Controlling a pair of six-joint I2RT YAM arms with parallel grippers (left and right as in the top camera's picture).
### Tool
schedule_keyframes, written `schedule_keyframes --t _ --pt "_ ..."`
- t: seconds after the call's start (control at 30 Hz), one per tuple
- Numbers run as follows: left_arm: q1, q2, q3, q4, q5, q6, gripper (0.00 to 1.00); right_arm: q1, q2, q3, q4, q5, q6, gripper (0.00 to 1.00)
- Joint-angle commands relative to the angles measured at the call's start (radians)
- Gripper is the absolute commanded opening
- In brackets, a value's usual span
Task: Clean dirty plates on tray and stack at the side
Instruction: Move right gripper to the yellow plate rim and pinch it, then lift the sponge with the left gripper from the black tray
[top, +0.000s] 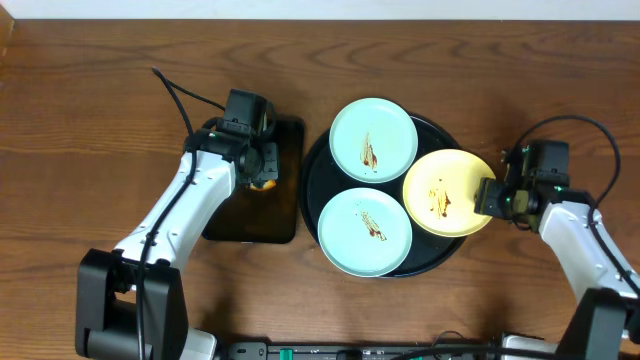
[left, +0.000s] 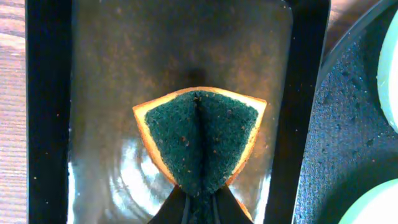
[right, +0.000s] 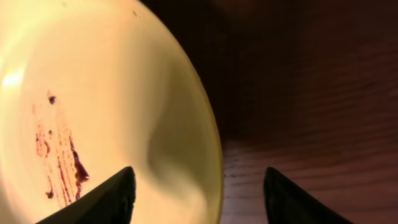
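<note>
From above: two blue plates (top: 373, 140) and a yellow plate (top: 445, 192) lie on the round tray (top: 313, 178), all smeared brown. The yellow plate sticks out past the tray's right edge.

Left wrist: the left tool (left: 200, 199) is squeezed tight on a sponge (left: 200, 140) over a small tray (left: 43, 112).

Right wrist: the right tool (right: 199, 186) stands open, with one finger on each side of the yellow plate's rim, above the desk (right: 311, 124).
</note>
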Motion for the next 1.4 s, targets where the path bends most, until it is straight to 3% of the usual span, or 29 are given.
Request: schedule_keyframes --t 0.0,0.13,0.23,0.5,1.37 --pt "0.005 -0.003 0.016 -0.003 -0.001 -0.002 0.07 -0.002 0.029 0.016 0.003 -0.026 0.001 0.57" --pt "0.005 -0.003 0.016 -0.003 -0.001 -0.002 0.07 -0.002 0.047 0.016 0.001 -0.026 0.001 0.45" --pt "0.005 -0.003 0.016 -0.003 -0.001 -0.002 0.08 -0.002 0.049 0.016 0.000 -0.030 0.000 0.30" --pt "0.005 -0.003 0.016 -0.006 0.033 -0.002 0.08 -0.002 0.049 0.016 -0.002 -0.030 0.000 0.04" --pt "0.002 -0.048 0.016 0.026 0.134 -0.002 0.08 -0.002 0.049 0.016 -0.011 -0.029 0.001 0.01"
